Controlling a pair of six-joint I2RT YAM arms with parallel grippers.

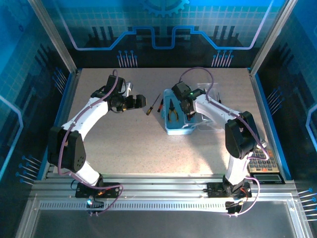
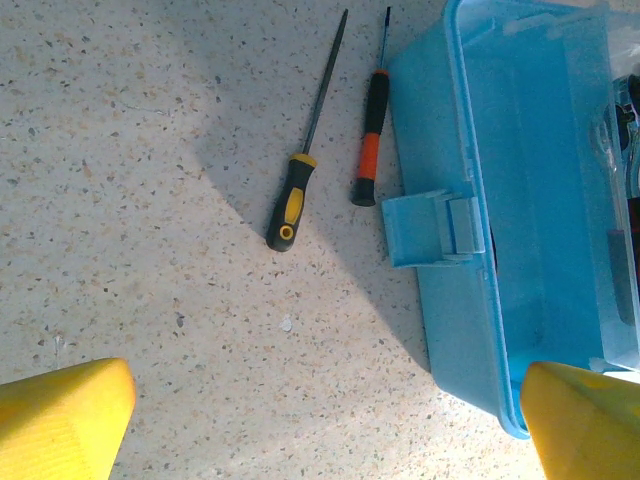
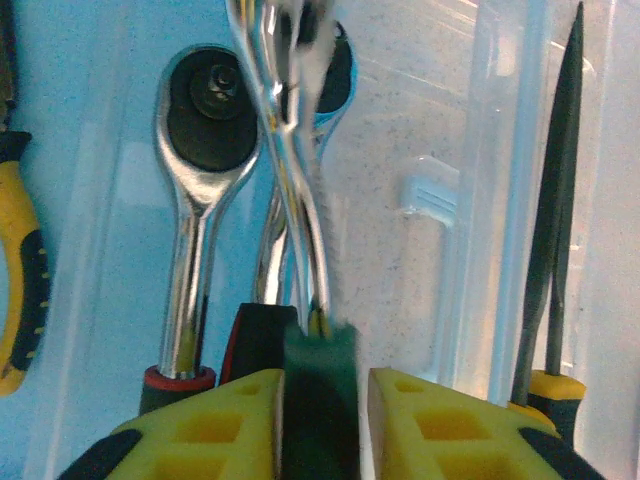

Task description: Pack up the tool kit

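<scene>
The light-blue case is sitting open on the counter, right of centre, with the yellow-and-black-handled pliers lying inside it. The right hand is hanging just over the case's interior. Its 2 yellow fingers are closely flanking the dark-green handle of a chrome tool, whose far end is looking blurred. The handle is touching 1 finger while a sliver of gap is showing at the other, so I cannot tell whether the hand is pinching it. Beside that tool, a chrome ratchet with a red-and-black grip is lying on the case floor.

The left hand is hovering over bare counter to the left of the case, with its fingers spread wide and nothing between them. In its wrist view, the yellow-and-black screwdriver and the red-and-black screwdriver are lying nearly parallel on the counter, apart from each other and both outside the case. The red one is lying just beside the case's latch.
</scene>
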